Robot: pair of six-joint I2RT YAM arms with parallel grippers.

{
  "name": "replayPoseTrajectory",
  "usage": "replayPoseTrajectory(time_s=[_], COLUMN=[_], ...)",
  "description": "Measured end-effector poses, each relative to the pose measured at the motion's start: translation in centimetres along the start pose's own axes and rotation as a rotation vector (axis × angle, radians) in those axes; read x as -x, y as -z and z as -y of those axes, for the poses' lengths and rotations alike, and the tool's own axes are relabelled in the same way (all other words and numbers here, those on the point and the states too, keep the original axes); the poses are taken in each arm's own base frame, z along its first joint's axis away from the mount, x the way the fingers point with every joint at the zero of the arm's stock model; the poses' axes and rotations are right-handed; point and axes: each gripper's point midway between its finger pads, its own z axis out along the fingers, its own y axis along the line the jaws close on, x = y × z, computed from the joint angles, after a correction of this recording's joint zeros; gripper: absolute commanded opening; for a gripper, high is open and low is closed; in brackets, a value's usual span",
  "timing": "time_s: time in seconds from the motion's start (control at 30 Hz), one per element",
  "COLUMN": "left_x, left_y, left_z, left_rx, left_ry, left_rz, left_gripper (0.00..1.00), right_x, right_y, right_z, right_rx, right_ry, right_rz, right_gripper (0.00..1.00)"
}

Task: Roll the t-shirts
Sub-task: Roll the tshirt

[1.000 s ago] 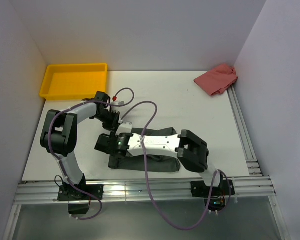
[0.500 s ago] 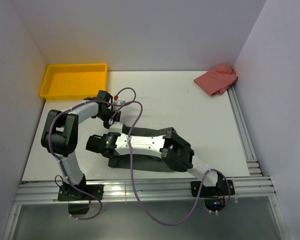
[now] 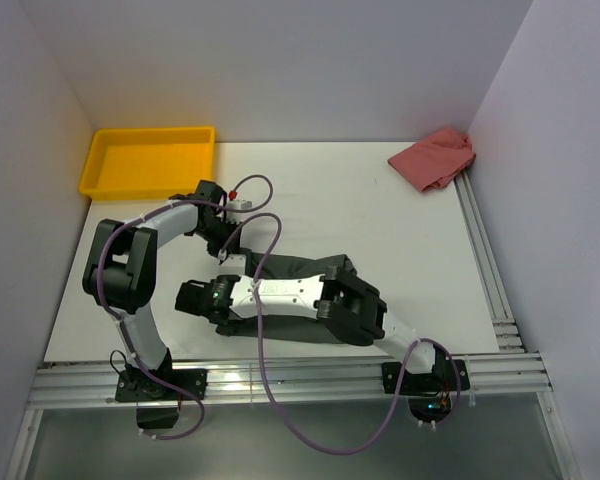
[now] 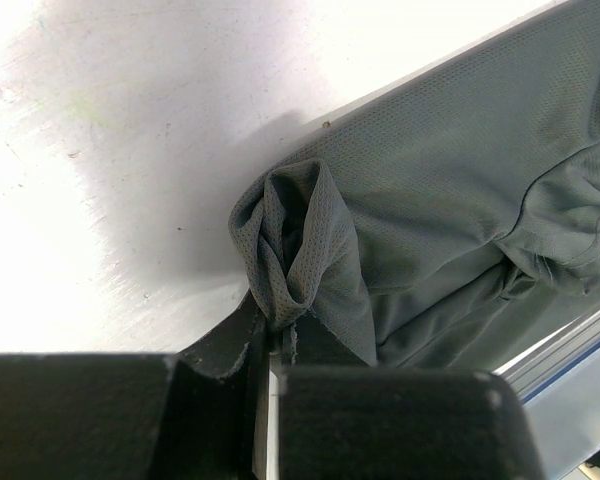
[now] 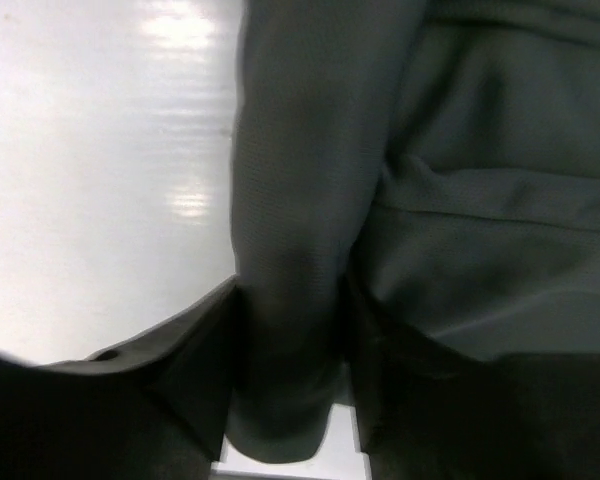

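Note:
The dark charcoal-grey t-shirt (image 3: 290, 328) lies folded into a long strip near the table's front, mostly under my right arm. My left gripper (image 3: 226, 256) is at its far left corner. In the left wrist view my left gripper (image 4: 278, 335) is shut on a bunched pinch of the t-shirt's mesh fabric (image 4: 450, 200). My right gripper (image 3: 188, 297) reaches leftward across the strip to its left end. In the right wrist view my right gripper (image 5: 290, 390) is closing its fingers around a thick fold of the t-shirt (image 5: 480, 180). The neck label is hidden.
A yellow tray (image 3: 148, 160) stands at the back left corner. A crumpled red cloth (image 3: 435, 157) lies at the back right against the wall. Aluminium rails run along the table's front edge (image 3: 280, 380) and right side (image 3: 485, 260). White walls enclose three sides.
My right arm has lowered its gripper onto the shirt's left end. My left gripper has barely moved and keeps its pinch.

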Motion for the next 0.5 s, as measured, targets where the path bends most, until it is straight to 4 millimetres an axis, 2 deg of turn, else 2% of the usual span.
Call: replayPoseTrajectory(time_s=[0.07,0.17,0.23,0.27,0.33,0.37,0.5], left_x=[0.0,0.1,0.2,0.2,0.2,0.3,1.4], left_y=[0.0,0.1,0.0,0.0,0.0,0.1,0.5], left_z=[0.0,-0.1,-0.1,-0.1,-0.1,0.0,0.4], left_rx=[0.002,0.006,0.007,0.006,0.004,0.003,-0.016], left_ry=[0.001,0.002,0.003,0.003,0.002,0.001,-0.022], left_rz=[0.0,-0.002,-0.005,-0.007,-0.011,-0.011,0.016], left_gripper=[0.08,0.11,0.16,0.22,0.31,0.41,0.56], right_x=[-0.6,-0.9,-1.0,-1.0,-1.1,-1.2,-1.5], right_y=[-0.3,-0.2,-0.1,0.0,0.1,0.0,0.3], right_z=[0.3,0.6,0.7,1.0,1.2,1.3,1.7], right_rx=[0.0,0.026,0.056,0.071,0.115,0.143,0.237], right_ry=[0.004,-0.011,-0.033,-0.05,-0.091,-0.113,-0.188], right_rz=[-0.004,-0.004,-0.005,-0.009,-0.012,-0.012,-0.027], right_gripper=[0.45,0.33,0.2,0.14,0.11,0.08,0.04])
